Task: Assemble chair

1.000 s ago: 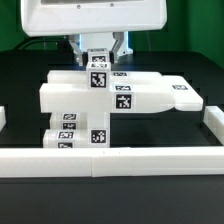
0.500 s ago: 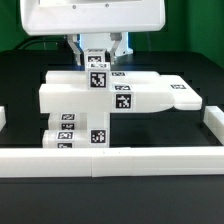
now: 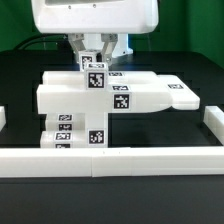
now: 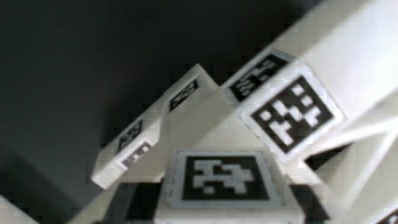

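Note:
The chair's white tagged parts are grouped mid-table in the exterior view: a wide flat panel [image 3: 70, 97], a rounded piece [image 3: 180, 94] on the exterior view's right, and thick blocks [image 3: 80, 132] in front. My gripper [image 3: 93, 58] hangs over the back of the group, shut on a small tagged white block [image 3: 92, 75] that is slightly tilted and sits at the panel's top edge. In the wrist view this block [image 4: 224, 178] fills the space between my gripper [image 4: 226, 205] fingers [image 4: 128, 200], with the tagged panels [image 4: 285, 105] slanting away beyond it.
A long white border rail [image 3: 110, 161] runs along the front, with short side rails at the exterior view's left [image 3: 3, 118] and right [image 3: 214, 124]. The arm's white body [image 3: 95, 15] fills the top of the exterior view.
The gripper and its block have shifted a little toward the exterior view's left, and the block now tilts slightly. The other parts have also shifted slightly left.

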Available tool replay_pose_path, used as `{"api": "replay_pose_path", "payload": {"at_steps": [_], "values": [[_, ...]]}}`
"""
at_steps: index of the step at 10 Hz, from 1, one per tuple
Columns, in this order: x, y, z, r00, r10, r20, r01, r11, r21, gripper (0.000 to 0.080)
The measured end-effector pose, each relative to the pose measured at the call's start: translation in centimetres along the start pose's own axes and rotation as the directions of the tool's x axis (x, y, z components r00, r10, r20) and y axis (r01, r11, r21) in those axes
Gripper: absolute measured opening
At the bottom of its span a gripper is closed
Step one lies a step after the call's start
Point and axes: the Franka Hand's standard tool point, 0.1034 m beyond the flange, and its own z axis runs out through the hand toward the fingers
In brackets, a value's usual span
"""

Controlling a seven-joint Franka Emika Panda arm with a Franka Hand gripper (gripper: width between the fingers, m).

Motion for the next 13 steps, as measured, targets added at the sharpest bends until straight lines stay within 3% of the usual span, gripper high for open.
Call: {"api": "replay_pose_path", "payload": {"at_steps": [2,5,6,7,8,9,11,13], "values": [[0.13,-0.26,0.01,0.986,0.166,-0.002,-0.166,0.986,0.001,0.0268],[0.13,-0.29,0.02,0.974,0.225,0.001,-0.225,0.974,0.006,0.0268],[0.13,-0.29,0.02,0.98,0.201,0.001,-0.201,0.979,0.006,0.0355],[0.13,-0.29,0.02,0.982,0.187,0.001,-0.187,0.982,0.006,0.0538],[0.19,-0.27,0.01,0.993,0.121,-0.001,-0.121,0.993,0.007,0.0616],[0.19,-0.25,0.02,1.0,0.019,-0.002,-0.019,1.0,0.006,0.0639],[0.21,-0.2,0.0,0.99,-0.142,-0.002,0.142,0.99,0.005,0.0648],[0.43,-0.1,-0.26,0.917,-0.4,-0.003,0.4,0.917,-0.005,0.0649]]}}
